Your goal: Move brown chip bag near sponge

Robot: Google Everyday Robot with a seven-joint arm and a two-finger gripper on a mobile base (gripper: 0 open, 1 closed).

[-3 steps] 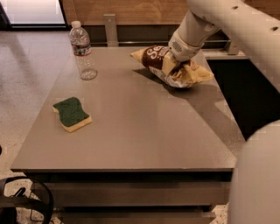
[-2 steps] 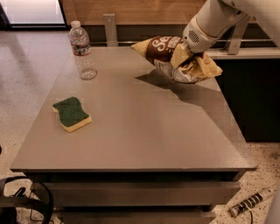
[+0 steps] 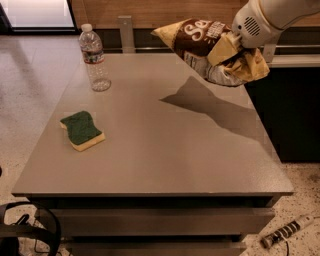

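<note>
Looking over one grey table [image 3: 165, 150] standing on speckled floor [image 3: 30, 80], wood panelling [image 3: 150, 7] running behind. Standing upright at the far left corner, one clear water bottle [image 3: 95, 60], its fill level being unclear. Lying green side up near the left edge, one sponge [image 3: 81, 130]. Hanging above the far right, well apart from it, one brown chip bag [image 3: 200, 40] — gripper [image 3: 231, 47] clamping tight on its crumpled end.

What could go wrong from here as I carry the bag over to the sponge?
The gripper holds the chip bag in the air by one crumpled end, so it might slip and drop. The water bottle stands on the table at its far left; a swinging bag could tip it. Landing too close could shove the sponge.
</note>
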